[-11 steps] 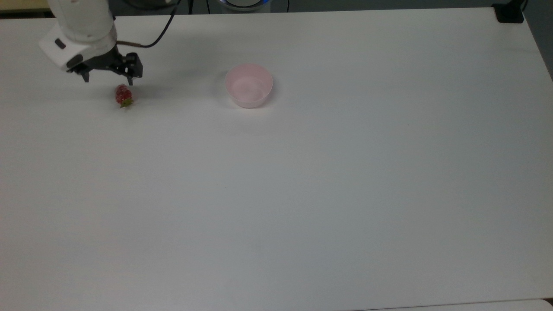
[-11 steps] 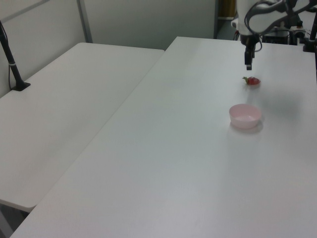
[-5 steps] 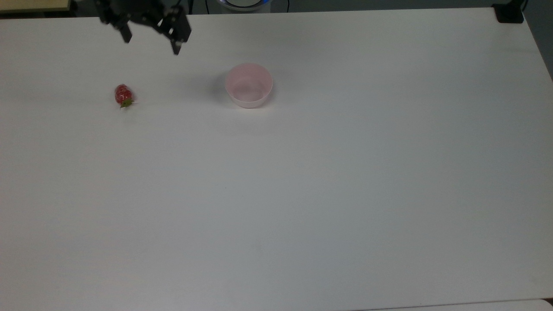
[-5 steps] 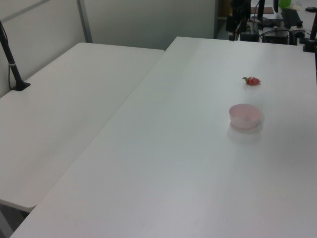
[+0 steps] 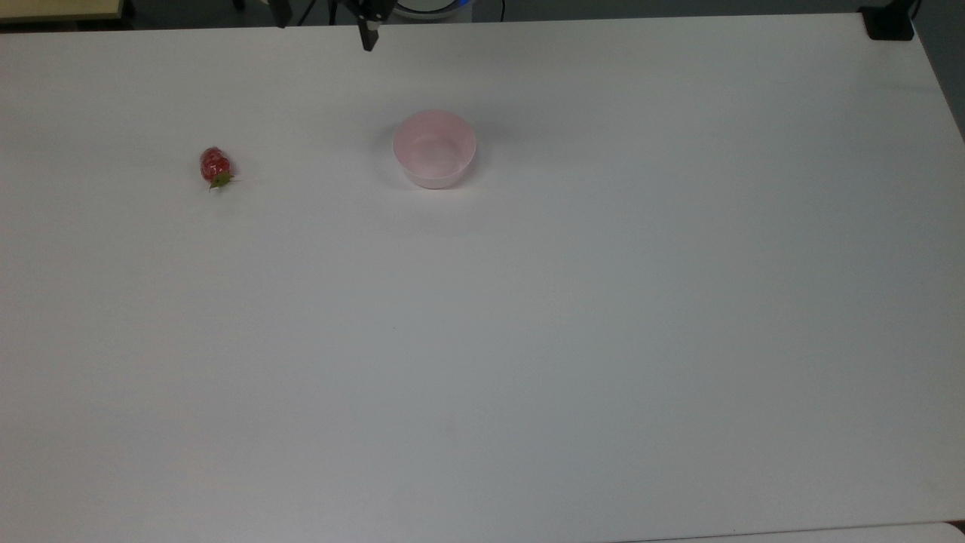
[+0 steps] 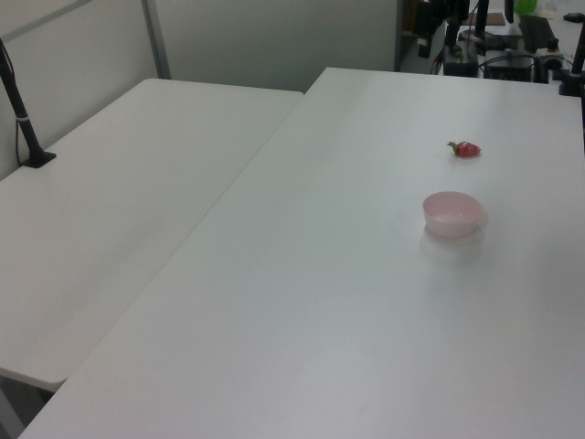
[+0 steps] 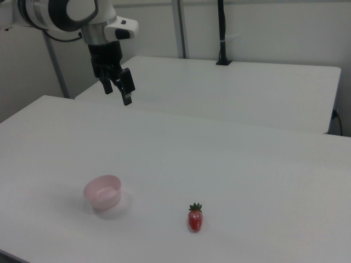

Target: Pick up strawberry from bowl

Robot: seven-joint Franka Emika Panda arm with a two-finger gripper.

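The strawberry [image 5: 216, 167] lies on its side on the white table [image 5: 528, 339], outside the bowl and well to the top view's left of it. It also shows as the small red strawberry [image 6: 465, 149] [image 7: 194, 219] in the two side views. The pale pink bowl [image 5: 434, 148] [image 6: 452, 213] [image 7: 102, 193] stands upright with nothing in it. My gripper [image 7: 118, 92] hangs high above the table, open and holding nothing. In the top view the gripper [image 5: 324, 32] sits at the upper edge, beyond both the bowl and the strawberry.
A second white table [image 6: 137, 183] [image 7: 247, 87] adjoins this one. A black post [image 6: 23, 110] [image 7: 222, 33] is clamped to it. A black mount [image 5: 889, 23] sits at the top view's upper right corner.
The open gripper has risen from just above the strawberry and moved to the top view's right along the upper edge. Strawberry and bowl have stayed put.
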